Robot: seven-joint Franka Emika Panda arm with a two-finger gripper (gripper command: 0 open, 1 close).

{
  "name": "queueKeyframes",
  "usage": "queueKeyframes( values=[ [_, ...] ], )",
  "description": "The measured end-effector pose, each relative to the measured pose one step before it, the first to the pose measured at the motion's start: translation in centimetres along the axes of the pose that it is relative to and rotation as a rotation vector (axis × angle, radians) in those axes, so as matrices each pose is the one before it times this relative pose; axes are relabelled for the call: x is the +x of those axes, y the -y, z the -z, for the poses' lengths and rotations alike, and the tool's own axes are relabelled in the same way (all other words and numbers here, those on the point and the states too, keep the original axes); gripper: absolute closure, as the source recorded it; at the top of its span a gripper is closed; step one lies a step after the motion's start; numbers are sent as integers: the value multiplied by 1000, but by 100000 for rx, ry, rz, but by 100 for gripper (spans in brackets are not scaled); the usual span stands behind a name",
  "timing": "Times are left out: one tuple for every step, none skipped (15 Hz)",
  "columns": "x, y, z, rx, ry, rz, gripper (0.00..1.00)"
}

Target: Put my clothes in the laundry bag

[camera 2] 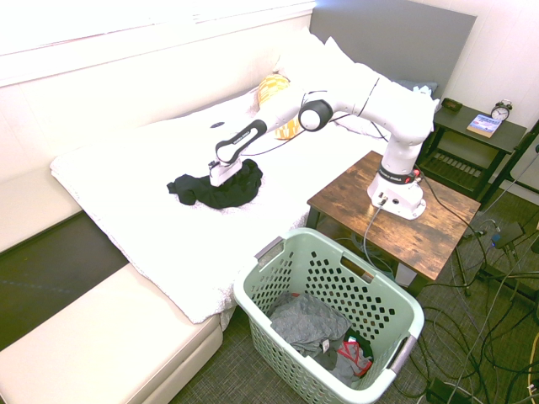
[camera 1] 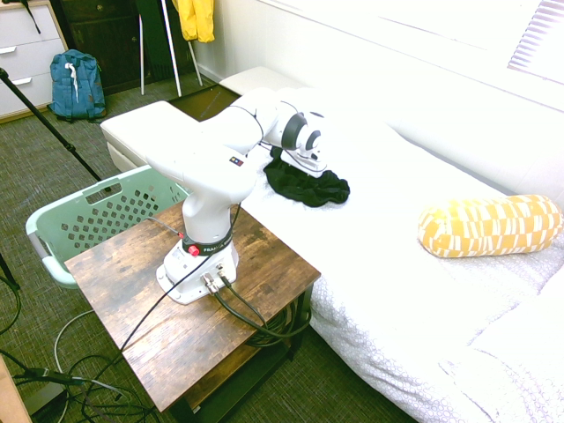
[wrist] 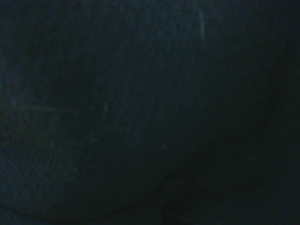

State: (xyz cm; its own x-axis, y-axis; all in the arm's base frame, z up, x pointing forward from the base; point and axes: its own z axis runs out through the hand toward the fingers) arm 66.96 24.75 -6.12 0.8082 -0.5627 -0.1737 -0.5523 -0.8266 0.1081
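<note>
— White bedding carries the black clothes (camera 2: 215, 188), right?
— Yes, with the gripper (camera 2: 216, 178) pressed into them; whether its fingers are spread, I cannot tell.
— And the laundry bag (camera 2: 278, 254)?
— Second exterior view shows garments inside; the wrist view shows only dark fabric.

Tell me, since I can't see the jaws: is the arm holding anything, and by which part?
Cannot be told. The gripper is pressed into the black garment on the bed; its jaws are hidden.
</note>
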Motion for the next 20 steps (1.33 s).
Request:
queueKeyframes(
  values=[
    [-71,75,55,55,22,89,100],
    [-30,24,-44,121,176,-12,100],
    [10,-4,6,256,312,4,100],
    [19,-11,5,216,260,143,100],
    [2,-2,-1,201,260,-1,100],
    [5,-4,-1,268,341,-33,100],
    [5,-4,-1,192,245,62,100],
    [2,13,18,183,166,127,100],
    [2,14,21,103,56,100,100],
    [9,-6,1,12,10,41,100],
    [27,0,28,60,-9,35,100],
    [10,19,54,83,150,30,100],
    [4,40,90,68,136,44,100],
    [-11,57,114,52,63,34,100],
    [-40,85,132,204,-17,78,100],
    [-99,185,346,448,5,160,100],
    [-253,249,466,504,271,274,100],
    [-320,265,554,484,-51,390,100],
    [-435,260,817,336,-424,179,100],
    [-513,272,1293,381,-535,168,100]
  ],
)
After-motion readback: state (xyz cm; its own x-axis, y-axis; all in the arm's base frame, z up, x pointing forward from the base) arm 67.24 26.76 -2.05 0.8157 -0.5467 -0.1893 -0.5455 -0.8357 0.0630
